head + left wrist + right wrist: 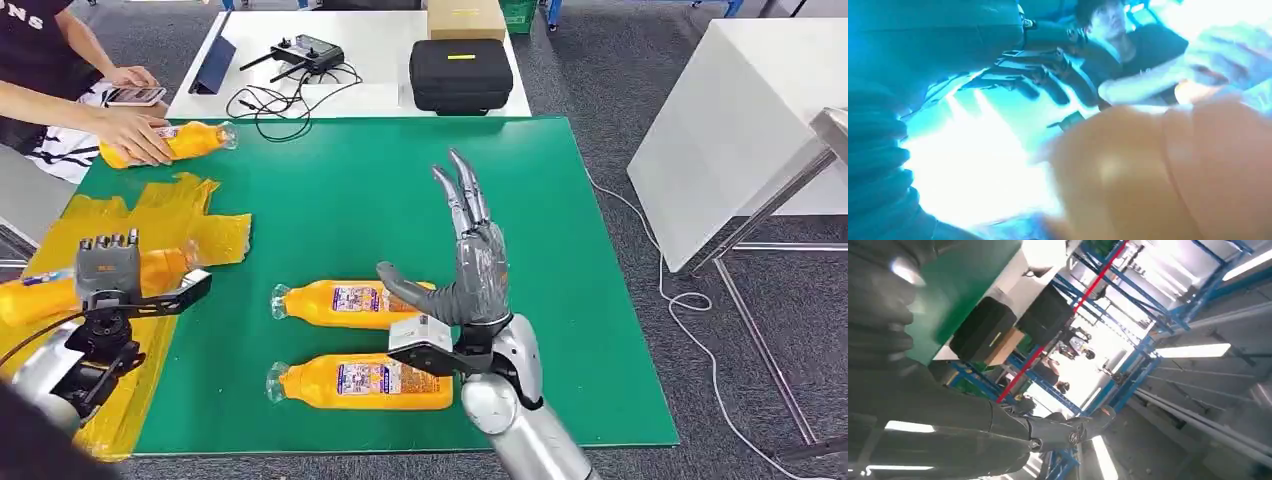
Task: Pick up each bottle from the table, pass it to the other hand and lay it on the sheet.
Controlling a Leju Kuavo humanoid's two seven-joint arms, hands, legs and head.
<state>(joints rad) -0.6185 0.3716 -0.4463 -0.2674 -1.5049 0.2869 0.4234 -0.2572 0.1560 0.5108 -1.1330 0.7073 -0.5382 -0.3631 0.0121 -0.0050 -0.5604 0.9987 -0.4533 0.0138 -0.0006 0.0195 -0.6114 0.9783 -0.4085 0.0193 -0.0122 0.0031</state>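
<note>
Two orange bottles lie on the green table, one [350, 303] behind the other [360, 382], caps pointing left. My right hand [472, 268] is raised just right of them, open, fingers pointing up, holding nothing. A third orange bottle [40, 292] lies on the yellow sheet [180, 215] at the left. My left hand [108, 266] is directly over this bottle; in the left wrist view its fingers [1038, 75] are stretched out away from the bottle [1168, 175]. A person's hand [135, 132] holds a further orange bottle [185, 140] at the table's far left corner.
Behind the green table stands a white table [390, 95] with a black case [460, 75], a controller [305, 50], cables and a cardboard box [465, 18]. Another white table [740, 120] and a metal frame [770, 210] stand to the right.
</note>
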